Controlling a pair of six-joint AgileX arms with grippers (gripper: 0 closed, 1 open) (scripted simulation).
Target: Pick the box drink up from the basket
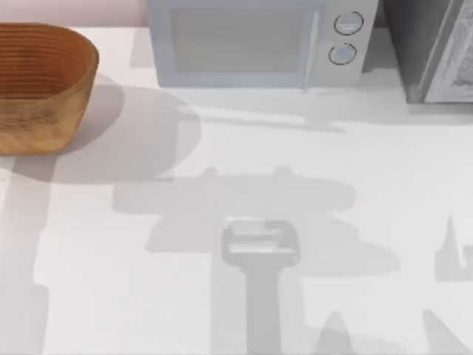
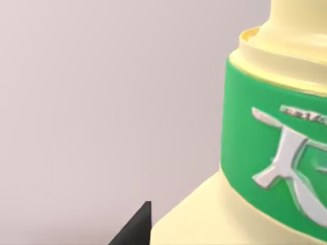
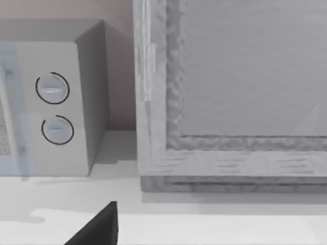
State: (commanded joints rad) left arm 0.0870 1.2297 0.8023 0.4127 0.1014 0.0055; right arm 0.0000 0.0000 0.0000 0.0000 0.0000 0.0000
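Observation:
The box drink (image 2: 265, 153) looms close in the left wrist view: pale yellow body, green band with white lettering. Behind it is only plain pale wall. My left gripper (image 2: 214, 237) is shut on it, and one dark fingertip (image 2: 137, 227) lies against its lower edge. The tan woven basket (image 1: 37, 89) stands on the table at the far left, cut off by the picture's edge. A dark part of my right gripper (image 3: 99, 227) hangs low over the table, facing the microwave and the grey cabinet.
A white microwave (image 1: 255, 44) with two round knobs stands at the back centre, and it is seen again as the microwave (image 3: 56, 107) in the right wrist view. A grey cabinet (image 1: 436, 48) fills the back right. Arm shadows (image 1: 260, 248) fall across the white table's middle.

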